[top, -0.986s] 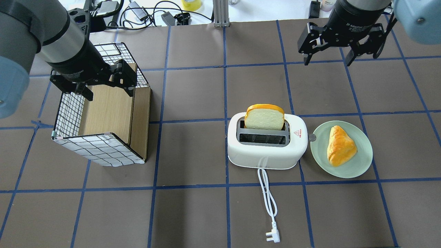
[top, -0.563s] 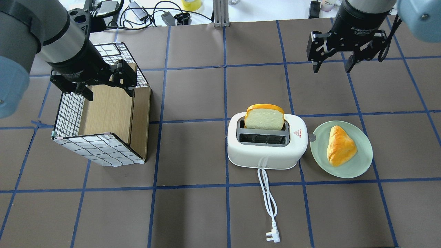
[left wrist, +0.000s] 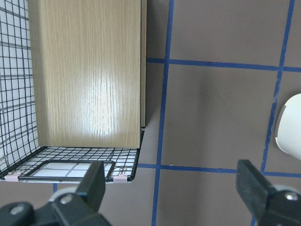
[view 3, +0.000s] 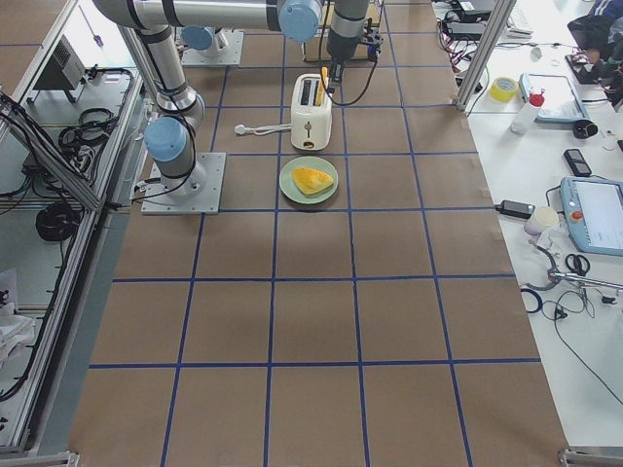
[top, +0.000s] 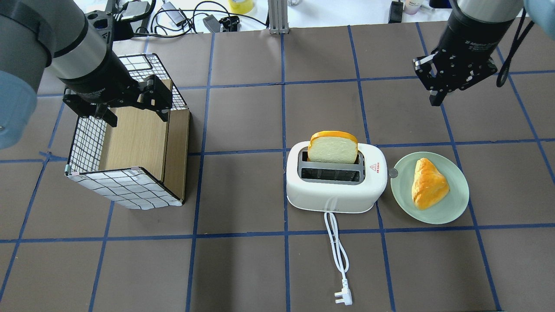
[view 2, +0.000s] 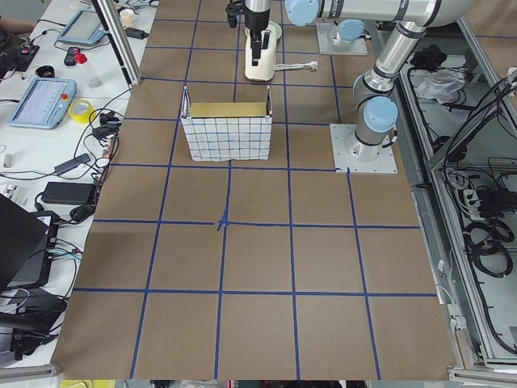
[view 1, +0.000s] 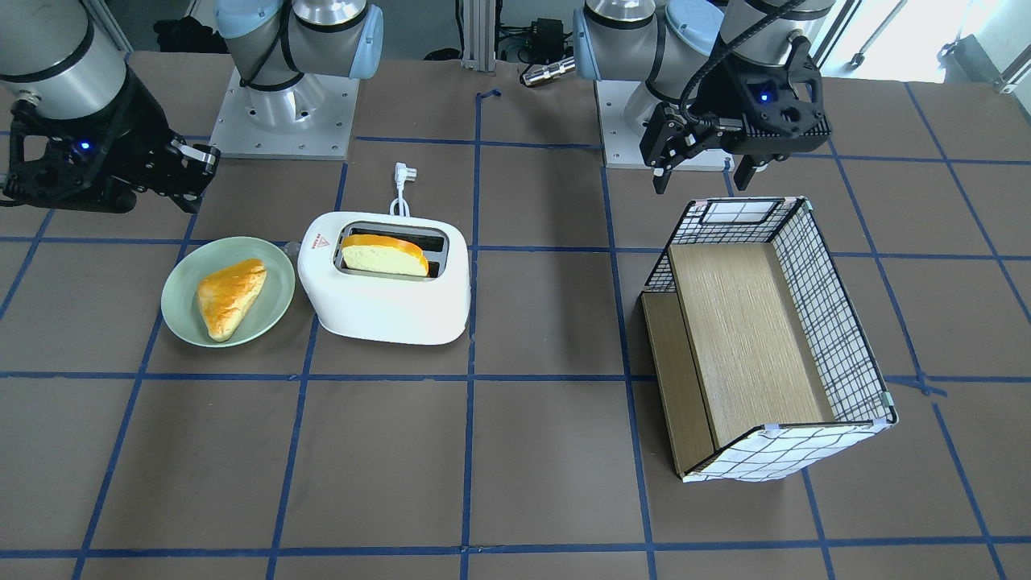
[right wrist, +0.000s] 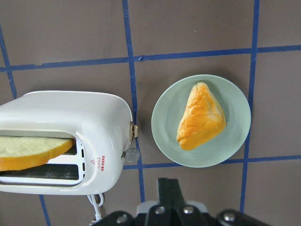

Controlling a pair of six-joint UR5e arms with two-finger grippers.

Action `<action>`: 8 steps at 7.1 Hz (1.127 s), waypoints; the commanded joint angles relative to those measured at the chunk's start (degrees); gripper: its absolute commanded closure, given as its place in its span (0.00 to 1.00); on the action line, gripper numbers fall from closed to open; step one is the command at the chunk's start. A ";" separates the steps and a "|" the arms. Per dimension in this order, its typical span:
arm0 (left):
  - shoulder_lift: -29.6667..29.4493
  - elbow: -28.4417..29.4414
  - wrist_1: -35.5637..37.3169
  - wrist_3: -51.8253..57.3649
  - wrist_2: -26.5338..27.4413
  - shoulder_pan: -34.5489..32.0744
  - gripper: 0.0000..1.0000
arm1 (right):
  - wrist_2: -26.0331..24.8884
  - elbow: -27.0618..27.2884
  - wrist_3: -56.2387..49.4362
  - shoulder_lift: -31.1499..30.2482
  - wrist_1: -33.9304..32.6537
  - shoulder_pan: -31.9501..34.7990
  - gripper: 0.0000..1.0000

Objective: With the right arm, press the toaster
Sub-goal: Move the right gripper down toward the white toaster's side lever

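Observation:
The white two-slot toaster (top: 336, 186) stands mid-table with a bread slice (top: 333, 147) upright in its far slot; it also shows in the right wrist view (right wrist: 61, 117). Its small side knob (top: 393, 173) faces the plate. My right gripper (top: 437, 99) is shut and empty. It hangs above the table, beyond and to the right of the toaster and apart from it; its closed fingertips (right wrist: 168, 186) show at the bottom of the right wrist view. My left gripper (top: 136, 117) is open and empty above the wire basket (top: 125, 186).
A green plate (top: 433, 214) with a pastry (top: 428, 183) sits just right of the toaster. The toaster's white cord ends in a plug (top: 342, 297) near the front edge. The basket with wooden boards lies on its side at the left.
My right gripper has gone from open to shut and has moved right and nearer, turning as it went. The left arm, toaster and plate have not moved.

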 commanded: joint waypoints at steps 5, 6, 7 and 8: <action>0.00 0.00 0.00 0.00 -0.02 0.00 0.00 | 6.57 13.88 -3.11 -0.50 -5.82 -2.52 1.00; 0.00 0.00 0.00 0.00 -0.02 0.00 0.00 | 6.74 16.08 -3.19 -0.50 -7.22 -2.52 1.00; 0.00 0.00 0.00 0.00 -0.02 0.00 0.00 | 6.92 18.28 -5.11 -0.42 -9.75 -2.44 1.00; 0.00 0.00 0.00 0.00 0.07 0.00 0.00 | 7.27 20.13 -9.82 -0.33 -13.35 -2.78 1.00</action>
